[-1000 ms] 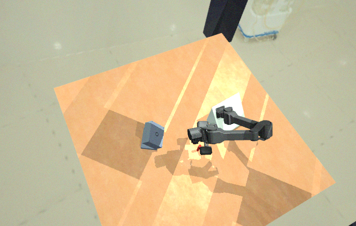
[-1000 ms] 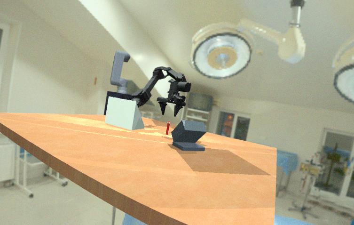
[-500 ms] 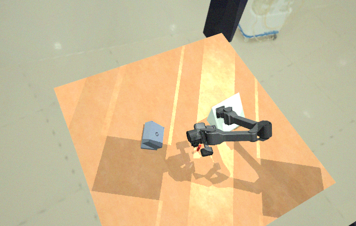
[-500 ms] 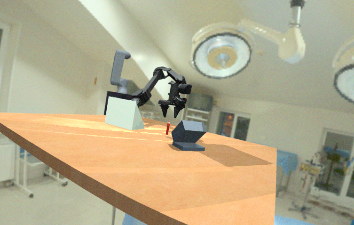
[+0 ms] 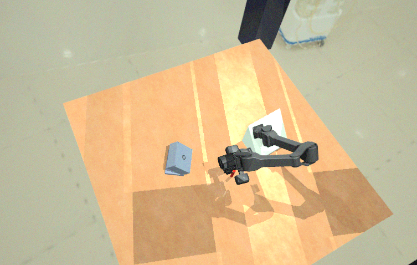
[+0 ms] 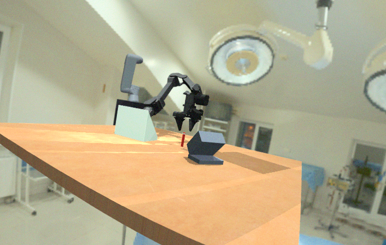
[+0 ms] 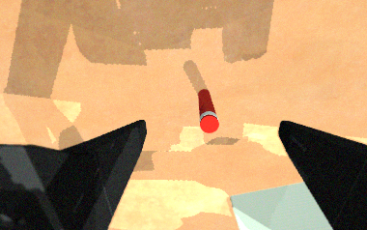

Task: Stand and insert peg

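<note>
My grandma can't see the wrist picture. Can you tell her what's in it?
A red peg with a white band near its top stands upright on the wooden table, between and beyond the open end effector's two black fingers.

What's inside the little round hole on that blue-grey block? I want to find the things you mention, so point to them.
Only the dark opening of the hole (image 5: pixel 184 157) shows, on the block (image 5: pixel 174 161) (image 6: pixel 206 146)'s sloped face; its depth and bottom are hidden. The red peg (image 6: pixel 182 140) (image 7: pixel 207 107) isn't in it: that stands on the table.
</note>
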Available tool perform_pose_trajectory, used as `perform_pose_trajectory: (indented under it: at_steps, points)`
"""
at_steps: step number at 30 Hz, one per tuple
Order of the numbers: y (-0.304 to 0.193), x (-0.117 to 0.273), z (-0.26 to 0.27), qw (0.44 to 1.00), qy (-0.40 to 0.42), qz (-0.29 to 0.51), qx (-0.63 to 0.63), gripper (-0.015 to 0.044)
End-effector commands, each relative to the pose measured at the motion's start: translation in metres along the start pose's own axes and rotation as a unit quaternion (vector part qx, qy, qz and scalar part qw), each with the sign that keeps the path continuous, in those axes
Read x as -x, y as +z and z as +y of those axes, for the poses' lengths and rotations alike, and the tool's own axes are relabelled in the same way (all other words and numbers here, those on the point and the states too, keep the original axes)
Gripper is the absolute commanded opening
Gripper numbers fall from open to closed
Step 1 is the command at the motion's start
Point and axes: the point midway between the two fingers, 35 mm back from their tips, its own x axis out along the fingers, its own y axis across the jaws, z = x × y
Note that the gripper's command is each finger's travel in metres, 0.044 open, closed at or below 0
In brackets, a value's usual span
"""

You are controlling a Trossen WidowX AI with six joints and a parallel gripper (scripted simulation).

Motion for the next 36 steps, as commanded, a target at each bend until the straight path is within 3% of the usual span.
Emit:
perform_pose_trajectory:
  at_steps: [1, 32, 36]
  points:
    - [-0.001, -0.008, -0.001, 1.000, 0.002, 0.003, -0.005, 0.0440]
    - [-0.004, -0.053, 0.000, 1.000, 0.005, 0.004, -0.005, 0.0440]
    - [-0.002, -0.050, 0.001, 1.000, 0.003, 0.001, 0.000, 0.0335]
